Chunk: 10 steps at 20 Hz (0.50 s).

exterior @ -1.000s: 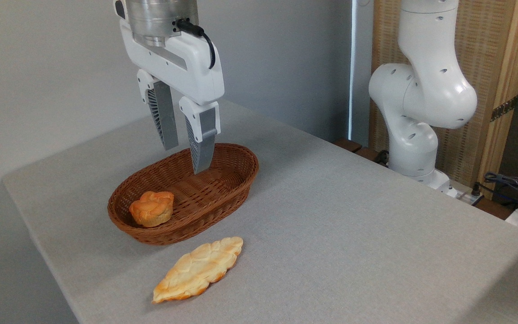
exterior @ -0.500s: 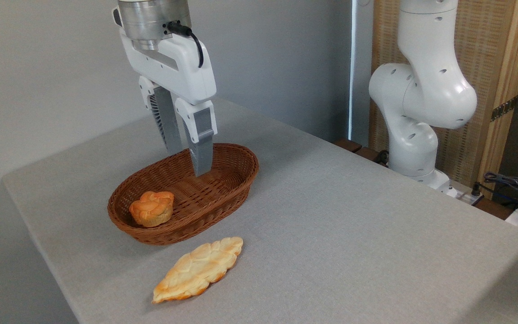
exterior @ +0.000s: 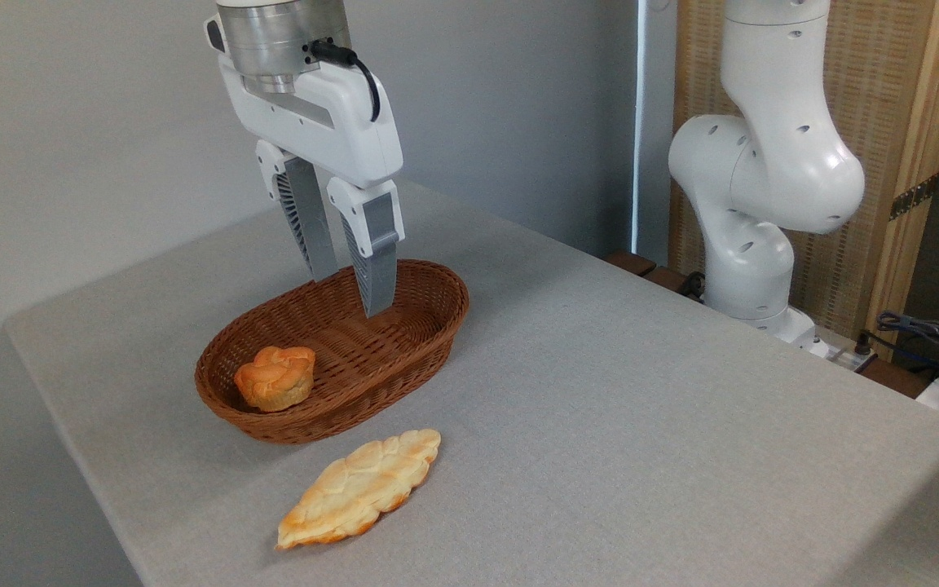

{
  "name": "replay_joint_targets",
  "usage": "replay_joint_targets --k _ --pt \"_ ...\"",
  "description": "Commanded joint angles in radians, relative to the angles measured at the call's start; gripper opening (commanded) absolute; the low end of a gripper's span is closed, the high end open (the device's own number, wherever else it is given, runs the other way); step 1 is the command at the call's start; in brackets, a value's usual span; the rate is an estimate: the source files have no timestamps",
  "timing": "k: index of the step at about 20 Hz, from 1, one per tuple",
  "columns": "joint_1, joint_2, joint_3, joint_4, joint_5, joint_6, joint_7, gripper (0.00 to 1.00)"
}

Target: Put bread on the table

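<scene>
Camera: jaws (exterior: 351, 295) downward above basket (exterior: 404, 359), seemingly empty.

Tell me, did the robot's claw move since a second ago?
Yes. The gripper drifted slightly right against the basket, and its fingers stayed wide open.

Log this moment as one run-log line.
gripper: empty, jaws wide open, above basket | bread: flat on table, outside basket | bun: in basket | task state: bread placed
</scene>
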Motion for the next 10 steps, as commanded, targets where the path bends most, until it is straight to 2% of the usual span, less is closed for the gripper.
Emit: replay_joint_targets --k 1,10 --pt "-0.005 0.005 0.003 0.022 0.007 -0.028 -0.019 1.00" --pt "-0.003 0.004 0.010 0.022 0.002 -0.028 -0.008 1.00"
